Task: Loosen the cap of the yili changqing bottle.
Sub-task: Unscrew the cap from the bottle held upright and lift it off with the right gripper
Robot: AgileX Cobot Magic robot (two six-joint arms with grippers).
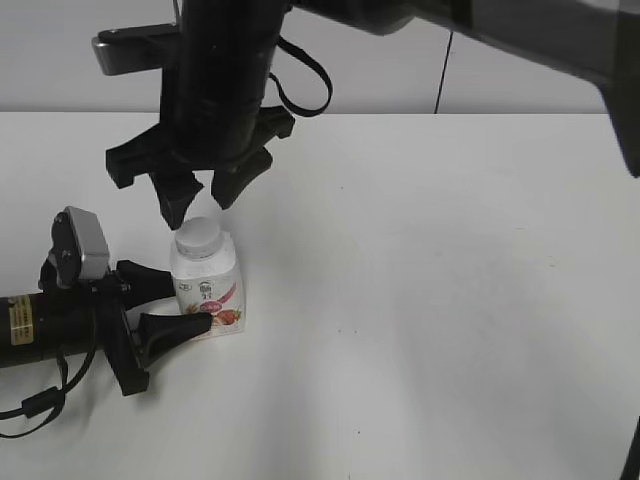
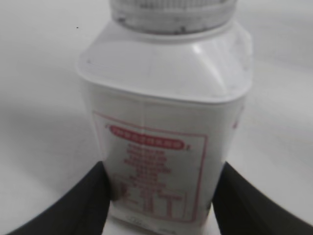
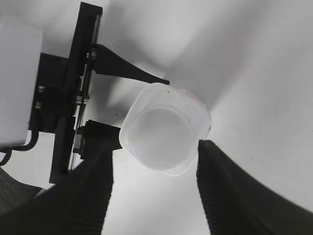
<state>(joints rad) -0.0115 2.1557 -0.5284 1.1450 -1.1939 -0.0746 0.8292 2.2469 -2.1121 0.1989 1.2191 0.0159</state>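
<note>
The yili changqing bottle (image 1: 208, 295) stands upright on the white table, its strawberry label facing front. Its white cap (image 1: 197, 237) is on the neck. My left gripper (image 1: 172, 303) comes in from the left and is part open around the bottle's lower body, one finger on each side. In the left wrist view the bottle (image 2: 166, 98) fills the frame between the fingers (image 2: 161, 196), with the cap (image 2: 171, 12) at the top edge. My right gripper (image 1: 201, 205) hangs open just above the cap, not touching it. The right wrist view looks down on the cap (image 3: 160, 132) between the open fingers (image 3: 154, 166).
The white table (image 1: 450, 300) stretches to the right and front of the bottle. A black cable (image 1: 305, 85) loops behind the right arm. The left arm's body (image 1: 40, 325) lies along the table's left edge.
</note>
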